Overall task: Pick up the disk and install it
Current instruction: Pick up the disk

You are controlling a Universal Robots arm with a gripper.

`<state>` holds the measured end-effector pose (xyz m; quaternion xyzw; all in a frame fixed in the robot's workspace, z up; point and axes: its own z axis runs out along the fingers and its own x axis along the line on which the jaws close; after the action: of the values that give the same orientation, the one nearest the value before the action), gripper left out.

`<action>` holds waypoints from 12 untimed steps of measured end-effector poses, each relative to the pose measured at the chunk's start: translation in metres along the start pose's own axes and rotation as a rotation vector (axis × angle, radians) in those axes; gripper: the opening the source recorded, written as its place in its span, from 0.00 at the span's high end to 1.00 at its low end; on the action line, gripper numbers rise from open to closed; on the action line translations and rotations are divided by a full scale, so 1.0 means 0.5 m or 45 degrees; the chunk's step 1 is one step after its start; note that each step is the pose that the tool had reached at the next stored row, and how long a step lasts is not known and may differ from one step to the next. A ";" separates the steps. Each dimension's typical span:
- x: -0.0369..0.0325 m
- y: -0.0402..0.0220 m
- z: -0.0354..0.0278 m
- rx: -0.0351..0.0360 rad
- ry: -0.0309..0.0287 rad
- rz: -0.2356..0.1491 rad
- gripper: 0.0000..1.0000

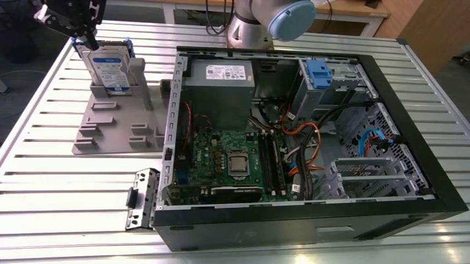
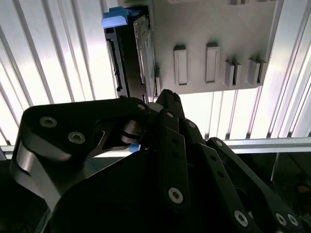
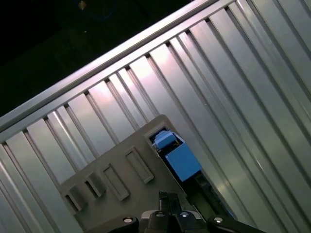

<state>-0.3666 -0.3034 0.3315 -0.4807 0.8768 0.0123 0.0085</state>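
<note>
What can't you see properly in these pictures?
- Hand: exterior view, upper part cut off by the top edge.
- Disk: exterior view, bottom edge hidden in the grey holder.
- Disk's flat sides: second wrist view, it shows edge-on, partly behind the hand's black links.
- Drive cage: exterior view, inside hidden by its own metal walls.

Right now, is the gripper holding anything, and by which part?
Cannot be told: the gripper is at the top edge of the disk, which stands upright in the grey holder.
</note>
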 end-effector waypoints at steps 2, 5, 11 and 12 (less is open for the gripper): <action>0.000 0.000 0.000 -0.0004 0.0002 -0.019 0.90; 0.000 0.000 0.000 -0.0012 0.0006 -0.046 0.90; 0.000 0.000 0.000 -0.0027 0.0013 -0.099 0.90; 0.000 0.000 0.000 -0.0029 0.0015 -0.108 0.90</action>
<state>-0.3666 -0.3034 0.3315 -0.5173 0.8557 0.0127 0.0080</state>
